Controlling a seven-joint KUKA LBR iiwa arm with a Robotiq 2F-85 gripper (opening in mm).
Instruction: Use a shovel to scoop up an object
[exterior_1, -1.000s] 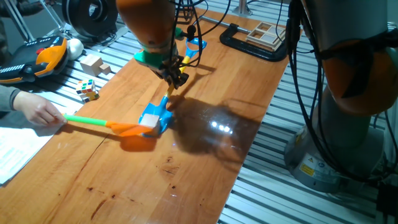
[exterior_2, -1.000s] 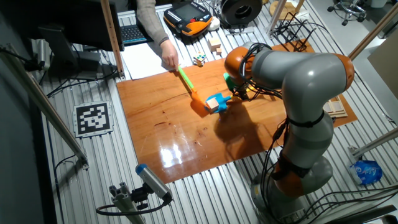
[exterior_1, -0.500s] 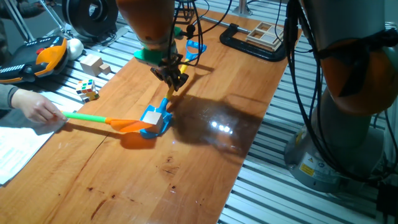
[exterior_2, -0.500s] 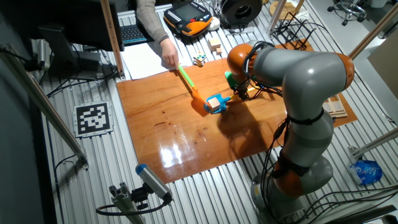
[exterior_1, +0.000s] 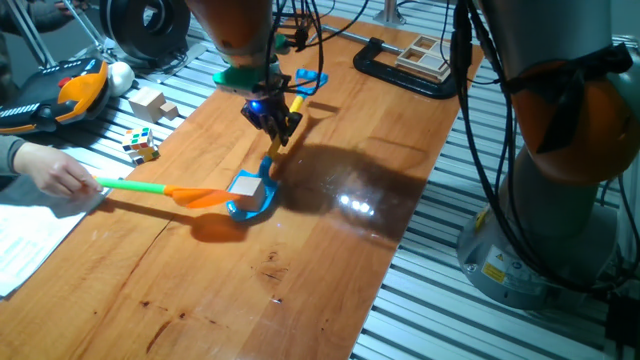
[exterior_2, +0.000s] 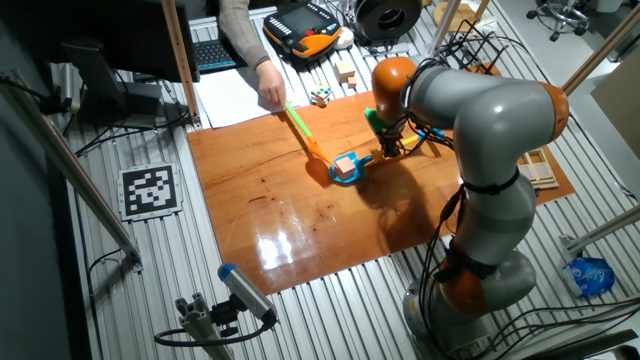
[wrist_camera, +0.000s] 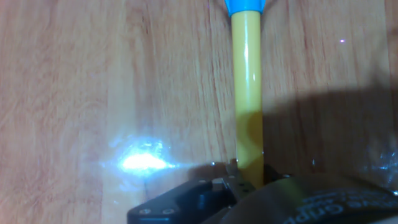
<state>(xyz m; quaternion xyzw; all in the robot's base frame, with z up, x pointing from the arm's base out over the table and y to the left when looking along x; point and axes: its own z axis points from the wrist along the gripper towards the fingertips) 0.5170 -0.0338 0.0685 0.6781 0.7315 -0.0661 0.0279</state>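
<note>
The shovel has a blue blade (exterior_1: 254, 200), a yellow shaft (exterior_1: 283, 125) and a blue end loop (exterior_1: 311, 78). The small pale wooden cube (exterior_1: 246, 186) sits on the blade; it also shows in the other fixed view (exterior_2: 344, 165). My gripper (exterior_1: 273, 119) is shut on the yellow shaft, seen close in the hand view (wrist_camera: 247, 93). In the other fixed view the gripper (exterior_2: 392, 146) is to the right of the blade (exterior_2: 346, 174). An orange-bladed shovel (exterior_1: 203, 197) with a green shaft touches the blue blade's left side.
A person's hand (exterior_1: 55, 172) holds the orange shovel's green shaft (exterior_1: 132, 186) at the table's left edge. A multicoloured puzzle cube (exterior_1: 142, 146) and larger wooden blocks (exterior_1: 150, 102) lie at the far left. A black clamp (exterior_1: 400, 72) sits at the far right.
The cube, first between the two blades, now rests on the blue blade. My gripper has stayed in place, and the orange blade has drawn back a little to the left.
</note>
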